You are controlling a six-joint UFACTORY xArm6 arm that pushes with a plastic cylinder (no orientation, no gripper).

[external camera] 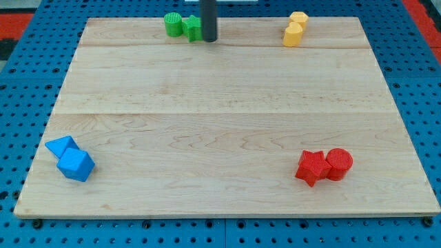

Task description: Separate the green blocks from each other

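Pale wooden board [227, 103] of glued planks, lying on a blue pegboard [27, 83]. Near the board's top edge, left of centre: green cylinder [172, 24] touching a second green block [192, 29], shape unclear, partly hidden behind the dark rod. My tip [209, 40] down on the board just at the view's right of that second green block. Top right: two yellow blocks [295, 29], stacked close, touching. Bottom left: two blue blocks [70, 159], angular, pressed together. Bottom right: red star-like block [313, 167] against a red cylinder [339, 164].
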